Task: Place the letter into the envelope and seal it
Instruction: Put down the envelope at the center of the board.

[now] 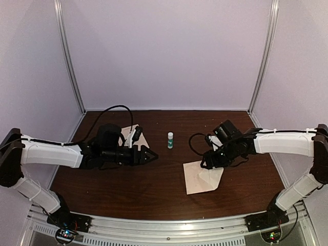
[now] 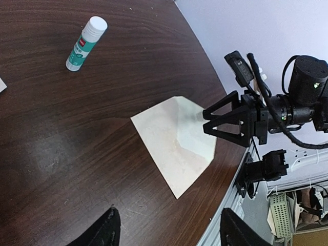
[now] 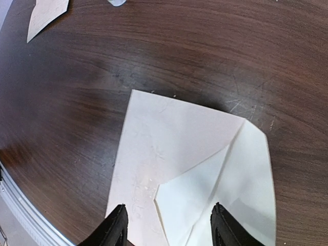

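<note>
Envelope (image 1: 197, 180) lies flap-open lower right of centre, right gripper (image 1: 207, 165) spread over its flap gripping nothing, left gripper (image 1: 152, 155) open and empty mid-left, letter (image 3: 46, 14) farther back: you're pre-insertion, so next pinch the letter's edge.
</note>
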Motion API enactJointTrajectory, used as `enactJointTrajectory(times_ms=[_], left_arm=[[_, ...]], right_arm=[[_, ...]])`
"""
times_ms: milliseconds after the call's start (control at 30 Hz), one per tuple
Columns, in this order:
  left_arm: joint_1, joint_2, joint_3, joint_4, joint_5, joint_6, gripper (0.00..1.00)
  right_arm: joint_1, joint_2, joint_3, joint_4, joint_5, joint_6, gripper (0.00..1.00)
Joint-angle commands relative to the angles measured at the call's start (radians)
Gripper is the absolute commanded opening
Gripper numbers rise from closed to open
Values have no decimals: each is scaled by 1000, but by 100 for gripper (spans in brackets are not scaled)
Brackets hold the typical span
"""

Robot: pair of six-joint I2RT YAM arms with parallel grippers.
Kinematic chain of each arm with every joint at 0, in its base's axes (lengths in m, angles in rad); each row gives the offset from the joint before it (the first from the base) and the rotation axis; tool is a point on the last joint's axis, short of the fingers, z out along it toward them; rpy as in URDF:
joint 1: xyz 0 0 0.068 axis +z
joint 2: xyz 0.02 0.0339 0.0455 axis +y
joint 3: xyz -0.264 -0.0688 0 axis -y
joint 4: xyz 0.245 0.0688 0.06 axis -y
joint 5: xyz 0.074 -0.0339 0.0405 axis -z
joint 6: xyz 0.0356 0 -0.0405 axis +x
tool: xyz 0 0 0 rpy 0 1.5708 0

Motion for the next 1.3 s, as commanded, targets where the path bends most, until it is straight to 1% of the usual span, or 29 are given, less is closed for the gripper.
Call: enactJointTrajectory(times_ms=[0,67,100,267,400,533,667,733,767,800,933,1000,1133,1267], left_arm=[[-16,16,30,28,-12,11,67],[-19,17,29,27,-16,10,67],[-22,18,29,25,-20,10,67],[-27,15,25,25,-31,5,66],[-27,-1,19,20,-52,-3,63],[-4,-45,25,-52,-97,18,63],[60,-97,44,-151,-130,65,64],[91,-99,82,-224,-146,105,68],[112,-93,101,-286,-153,125,69],[134,-87,118,-313,-157,140,71],[249,-31,169,-362,-141,169,73],[291,9,198,-367,-145,183,74],[337,114,269,-361,-156,208,75],[370,232,319,-328,-133,223,76]], right_arm=[[13,15,15,-38,125,14,62],[22,9,18,-44,154,13,69],[24,2,17,-38,156,12,69],[21,-18,-22,33,92,27,58],[20,-1,-73,116,29,72,52],[19,-7,-105,170,14,115,51],[8,-55,-117,192,75,139,53],[-8,-88,-126,201,105,148,52],[-16,-104,-130,208,120,152,53],[-23,-124,-136,214,134,153,55],[-42,-199,-153,241,184,145,64],[-48,-231,-160,258,189,132,69],[-55,-277,-172,295,196,112,78],[-58,-292,-181,333,179,110,82]])
